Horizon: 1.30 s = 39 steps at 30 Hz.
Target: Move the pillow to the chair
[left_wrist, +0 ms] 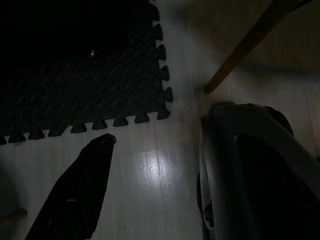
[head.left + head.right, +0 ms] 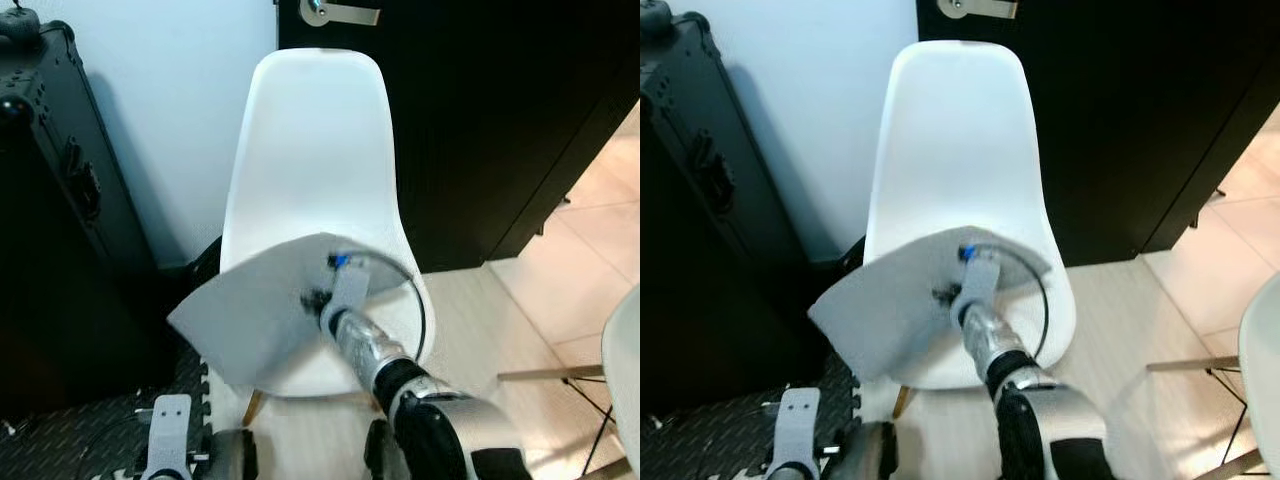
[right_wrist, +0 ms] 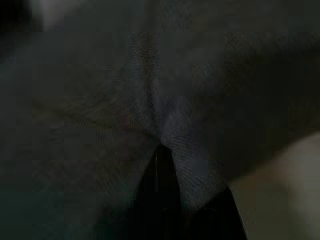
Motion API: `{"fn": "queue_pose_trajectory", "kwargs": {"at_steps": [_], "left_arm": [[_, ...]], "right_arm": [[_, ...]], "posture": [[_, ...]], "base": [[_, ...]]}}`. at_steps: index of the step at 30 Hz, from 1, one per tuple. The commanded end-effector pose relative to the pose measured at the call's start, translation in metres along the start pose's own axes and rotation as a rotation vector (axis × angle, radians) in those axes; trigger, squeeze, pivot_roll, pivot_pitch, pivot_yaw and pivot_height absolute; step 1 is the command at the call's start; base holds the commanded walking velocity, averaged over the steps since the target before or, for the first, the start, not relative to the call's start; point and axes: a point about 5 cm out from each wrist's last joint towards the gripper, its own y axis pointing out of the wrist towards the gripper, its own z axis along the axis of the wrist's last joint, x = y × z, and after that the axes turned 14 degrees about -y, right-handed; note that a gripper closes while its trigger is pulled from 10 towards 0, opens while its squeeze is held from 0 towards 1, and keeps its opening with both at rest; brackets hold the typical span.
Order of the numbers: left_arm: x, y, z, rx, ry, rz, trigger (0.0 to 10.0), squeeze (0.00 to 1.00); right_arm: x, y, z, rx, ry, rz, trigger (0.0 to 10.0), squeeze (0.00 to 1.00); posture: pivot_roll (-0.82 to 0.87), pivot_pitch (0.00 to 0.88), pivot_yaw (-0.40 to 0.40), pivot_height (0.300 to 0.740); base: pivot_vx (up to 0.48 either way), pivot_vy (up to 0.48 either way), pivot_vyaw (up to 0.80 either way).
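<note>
The grey pillow (image 2: 250, 310) hangs tilted over the front of the white chair's seat, its lower corner past the seat's left edge. The white shell chair (image 2: 315, 130) stands against the wall, facing me. My right gripper (image 3: 162, 150) reaches forward from the lower right and is shut on a pinch of the pillow's fabric near its middle; its wrist (image 2: 345, 285) shows against the pillow. My left gripper (image 1: 165, 150) hangs low beside my leg, one black finger (image 1: 80, 185) showing above the floor, open and holding nothing.
A tall black case (image 2: 50, 200) stands left of the chair. A dark door (image 2: 480, 120) is behind it on the right. A black foam mat (image 2: 90, 430) covers the floor at lower left. A second white chair's edge (image 2: 625, 350) is at the right.
</note>
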Motion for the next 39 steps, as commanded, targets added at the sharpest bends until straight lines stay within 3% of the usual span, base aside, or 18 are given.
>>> {"fn": "queue_pose_trajectory", "kwargs": {"at_steps": [1, 7, 10, 12, 13, 16, 18, 23, 24, 30, 33, 34, 39], "left_arm": [[-0.002, -0.016, -0.044, -0.179, 0.013, 0.010, 10.0, 0.00], [-0.001, -0.016, -0.045, -0.181, 0.017, 0.006, 10.0, 0.00], [-0.001, -0.016, -0.045, -0.181, 0.018, 0.005, 10.0, 0.00], [-0.001, -0.016, -0.045, -0.182, 0.017, 0.006, 10.0, 0.00], [-0.001, -0.016, -0.045, -0.182, 0.017, 0.006, 10.0, 0.00], [-0.001, -0.016, -0.046, -0.184, 0.017, 0.006, 10.0, 0.00], [-0.001, -0.016, -0.046, -0.186, 0.019, 0.005, 10.0, 0.00], [-0.001, -0.016, -0.046, -0.187, 0.023, 0.002, 10.0, 0.00], [-0.001, -0.016, -0.046, -0.188, 0.029, -0.001, 10.0, 0.00], [0.000, -0.016, -0.045, -0.188, 0.039, -0.007, 10.0, 0.00], [0.000, -0.016, -0.046, -0.189, 0.041, -0.009, 10.0, 0.00], [0.000, -0.016, -0.046, -0.191, 0.041, -0.011, 10.0, 0.00], [0.001, -0.016, -0.046, -0.192, 0.043, -0.013, 10.0, 0.00]], "right_arm": [[-0.013, -0.004, -0.036, -0.151, -0.135, -0.013, 10.0, 0.00], [-0.005, -0.008, -0.059, -0.252, -0.184, -0.077, 10.0, 0.00], [-0.005, -0.009, -0.061, -0.257, -0.141, -0.096, 10.0, 0.00], [-0.009, -0.008, -0.055, -0.236, 0.009, -0.096, 10.0, 0.00], [-0.009, -0.008, -0.055, -0.236, 0.009, -0.096, 10.0, 0.00], [-0.016, -0.003, -0.025, -0.107, 0.191, -0.041, 10.0, 0.00], [-0.010, -0.001, -0.002, -0.036, 0.274, -0.061, 10.0, 0.00], [-0.002, 0.000, 0.016, 0.013, 0.349, -0.102, 10.0, 0.00], [0.000, 0.000, 0.024, 0.026, 0.413, -0.108, 10.0, 0.00], [-0.004, 0.000, 0.030, 0.034, 0.514, -0.079, 10.0, 0.00], [-0.011, 0.000, 0.028, 0.033, 0.472, -0.054, 10.0, 0.00], [-0.018, 0.000, 0.024, 0.026, 0.376, -0.033, 10.0, 0.00], [-0.023, -0.001, 0.019, 0.012, 0.339, -0.015, 10.0, 0.00]], "posture": [[0.17, 0.137, -0.100, 0.575], [0.17, 0.139, -0.100, 0.575], [0.17, 0.141, -0.098, 0.575], [0.17, 0.143, -0.099, 0.575], [0.17, 0.143, -0.099, 0.575], [0.17, 0.142, -0.098, 0.575], [0.17, 0.139, -0.098, 0.575], [0.17, 0.138, -0.096, 0.575], [0.17, 0.138, -0.096, 0.575], [0.17, 0.148, -0.097, 0.575], [0.16, 0.142, -0.099, 0.575], [0.16, 0.138, -0.099, 0.575], [0.16, 0.125, -0.098, 0.575]], "base": [[0.000, 0.000, 0.00], [0.000, 0.000, 0.00], [0.000, 0.000, 0.00], [0.000, 0.000, 0.00], [0.000, 0.000, 0.00], [0.000, 0.000, 0.00], [0.000, 0.000, 0.00], [0.000, 0.000, 0.00], [0.000, 0.000, 0.00], [0.000, 0.000, 0.00], [0.000, 0.000, 0.00], [0.000, 0.000, 0.00], [0.000, 0.000, 0.00]]}}
